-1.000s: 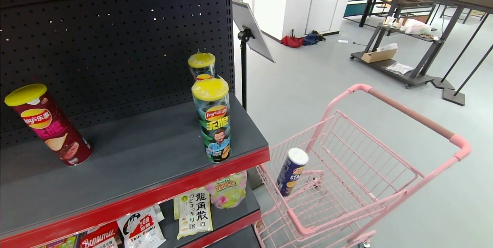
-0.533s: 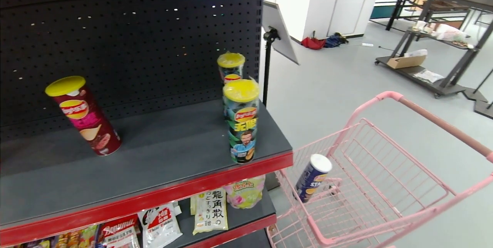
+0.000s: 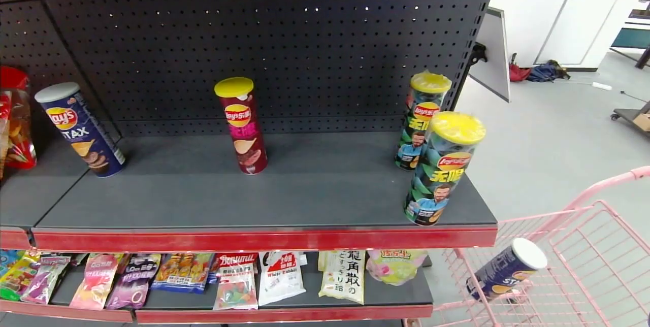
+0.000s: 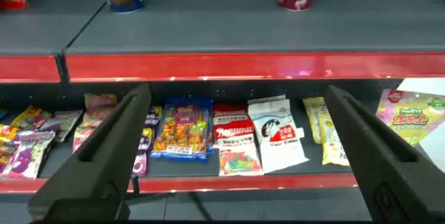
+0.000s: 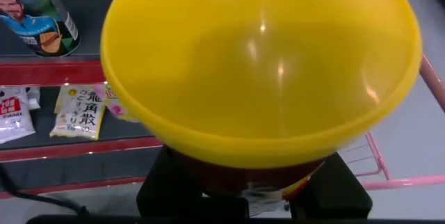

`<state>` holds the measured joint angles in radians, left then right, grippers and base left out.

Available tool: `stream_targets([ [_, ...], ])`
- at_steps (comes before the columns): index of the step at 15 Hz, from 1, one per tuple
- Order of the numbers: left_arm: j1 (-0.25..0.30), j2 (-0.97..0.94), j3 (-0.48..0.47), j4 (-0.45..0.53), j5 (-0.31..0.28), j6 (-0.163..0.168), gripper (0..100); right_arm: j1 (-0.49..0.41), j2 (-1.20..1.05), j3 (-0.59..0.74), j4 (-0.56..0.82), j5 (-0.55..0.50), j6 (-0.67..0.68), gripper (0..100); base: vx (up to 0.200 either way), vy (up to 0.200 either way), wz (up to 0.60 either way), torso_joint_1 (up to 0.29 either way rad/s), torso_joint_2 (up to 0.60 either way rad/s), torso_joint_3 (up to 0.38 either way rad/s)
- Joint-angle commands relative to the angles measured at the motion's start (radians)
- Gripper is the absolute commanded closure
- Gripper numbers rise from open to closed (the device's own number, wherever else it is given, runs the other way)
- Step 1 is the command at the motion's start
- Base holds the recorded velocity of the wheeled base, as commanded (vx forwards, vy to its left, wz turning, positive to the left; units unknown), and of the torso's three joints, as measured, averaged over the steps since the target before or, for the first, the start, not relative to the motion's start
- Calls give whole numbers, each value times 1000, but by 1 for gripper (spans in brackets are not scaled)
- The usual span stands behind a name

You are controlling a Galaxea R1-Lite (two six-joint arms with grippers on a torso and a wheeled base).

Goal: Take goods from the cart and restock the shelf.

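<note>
We are gripping a red can with a yellow lid (image 5: pixel 261 64) in our right gripper (image 5: pixel 250 186), its fingers clamping the body just under the lid. The can's long axis is running straight toward the wrist camera, with the lid end facing it and the base pointing away. It is hanging before the red front edge of the shelf (image 3: pixel 254 190), with the pink cart (image 3: pixel 609 182) on its other side.

Our left gripper (image 4: pixel 236 90) is gaping wide, holding nothing and facing the snack bags (image 4: pixel 229 137) on the lower shelf (image 3: pixel 401 294).

In the cart a navy can (image 3: pixel 502 268) is lying slanted, its white lid pointing up and away from the shelf.

Standing lids-up on the shelf are a dark-blue can (image 3: pixel 81 129), a maroon can (image 3: pixel 244 126), a rear green can (image 3: pixel 424 121) and a front green can (image 3: pixel 444 169).
</note>
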<state>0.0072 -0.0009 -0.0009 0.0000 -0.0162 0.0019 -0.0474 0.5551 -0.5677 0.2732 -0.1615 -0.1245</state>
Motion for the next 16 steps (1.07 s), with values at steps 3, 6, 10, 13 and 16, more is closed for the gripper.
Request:
stream_targets([
  [3, 0, 1, -1, 0, -1, 1, 0, 4, -121, 58, -12, 3, 5, 100, 0, 67, 0, 1, 1, 1],
  [6, 0, 1, 1, 0, -1, 3, 0, 28, -208, 112, -11, 14, 5, 100, 0, 200, 0, -4, -1, 4],
  [10, 0, 1, 1, 0, 1, 3, 0, 78, -262, 141, -12, 48, 11, 100, 0, 200, 0, 3, 2, -1],
  [13, 0, 1, -1, 0, 1, 3, 0, 78, -267, 138, -14, 92, 11, 100, 0, 200, 0, 4, 5, 4],
  [16, 0, 1, 1, 0, 1, 3, 0, 92, -331, 178, -9, 175, 14, 100, 0, 200, 0, 1, 2, 1],
])
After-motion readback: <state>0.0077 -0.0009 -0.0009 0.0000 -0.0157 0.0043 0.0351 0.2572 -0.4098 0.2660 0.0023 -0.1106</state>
